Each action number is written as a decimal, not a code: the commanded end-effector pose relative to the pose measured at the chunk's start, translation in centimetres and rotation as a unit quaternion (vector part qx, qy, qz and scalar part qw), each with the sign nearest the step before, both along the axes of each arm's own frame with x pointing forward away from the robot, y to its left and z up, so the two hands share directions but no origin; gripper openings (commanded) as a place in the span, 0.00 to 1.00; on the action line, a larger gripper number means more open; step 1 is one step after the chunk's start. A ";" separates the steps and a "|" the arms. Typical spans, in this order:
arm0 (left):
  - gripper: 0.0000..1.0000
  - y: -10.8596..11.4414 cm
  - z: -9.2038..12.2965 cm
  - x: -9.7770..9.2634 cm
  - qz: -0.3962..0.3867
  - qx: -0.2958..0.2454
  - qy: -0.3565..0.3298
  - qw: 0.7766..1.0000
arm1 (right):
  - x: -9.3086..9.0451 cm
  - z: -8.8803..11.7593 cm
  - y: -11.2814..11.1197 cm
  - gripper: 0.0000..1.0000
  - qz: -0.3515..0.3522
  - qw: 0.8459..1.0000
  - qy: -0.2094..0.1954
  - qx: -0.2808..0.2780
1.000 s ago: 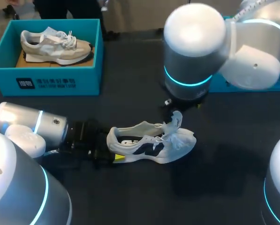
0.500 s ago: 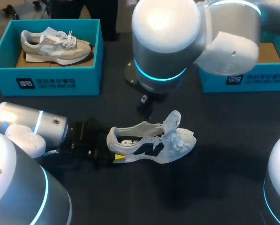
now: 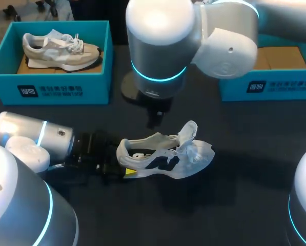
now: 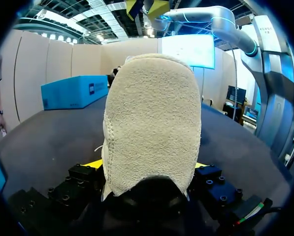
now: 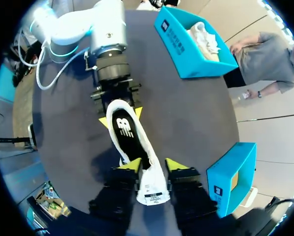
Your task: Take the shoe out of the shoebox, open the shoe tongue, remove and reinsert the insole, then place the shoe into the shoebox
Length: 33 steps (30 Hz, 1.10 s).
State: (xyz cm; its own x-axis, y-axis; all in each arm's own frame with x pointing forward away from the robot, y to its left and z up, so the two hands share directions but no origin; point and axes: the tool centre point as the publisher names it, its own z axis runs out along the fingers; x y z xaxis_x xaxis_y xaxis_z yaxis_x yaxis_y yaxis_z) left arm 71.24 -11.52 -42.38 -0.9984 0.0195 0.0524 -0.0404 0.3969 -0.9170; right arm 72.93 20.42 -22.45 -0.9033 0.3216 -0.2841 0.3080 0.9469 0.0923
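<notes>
Clamping the heel of the white shoe (image 3: 165,159), the left gripper (image 5: 120,117) sits nearest, jaws tight on it. Shoe upright on the table (image 3: 245,154), tongue (image 3: 190,130) raised. Above it hangs the right gripper (image 5: 152,165), jaws apart. Farthest: teal shoebox (image 3: 65,84) holding a beige shoe (image 3: 60,51).

White shoe (image 3: 165,159) with navy logo, teal shoebox (image 3: 50,91), dark table (image 3: 235,200).

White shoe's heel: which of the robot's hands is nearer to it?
Left. The left hand grips the heel from both sides; the right hand hangs above the shoe, nearer its tongue, touching nothing.
</notes>
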 end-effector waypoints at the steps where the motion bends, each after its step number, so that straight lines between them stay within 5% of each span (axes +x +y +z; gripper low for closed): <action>1: 0.00 0.0 0.0 0.0 0.000 0.000 0.000 1.000 | -0.1 0.0 0.1 0.00 -0.001 1.000 -0.001 -0.002; 16: 0.00 0.0 0.0 0.0 0.000 0.000 0.000 1.000 | -0.1 0.0 0.1 0.00 -0.001 1.000 -0.001 -0.002; 22: 0.00 0.0 0.0 0.0 0.000 0.000 0.000 1.000 | -0.2 -1.4 1.4 0.00 0.137 0.988 -0.014 -0.071; 24: 0.00 0.0 0.0 0.0 0.000 0.000 0.000 1.000 | -0.3 -2.4 1.7 0.00 0.190 0.980 -0.009 -0.051; 33: 0.00 0.0 0.0 0.0 0.000 0.000 0.000 1.000 | -0.4 -2.9 1.5 0.00 0.185 0.980 0.005 -0.077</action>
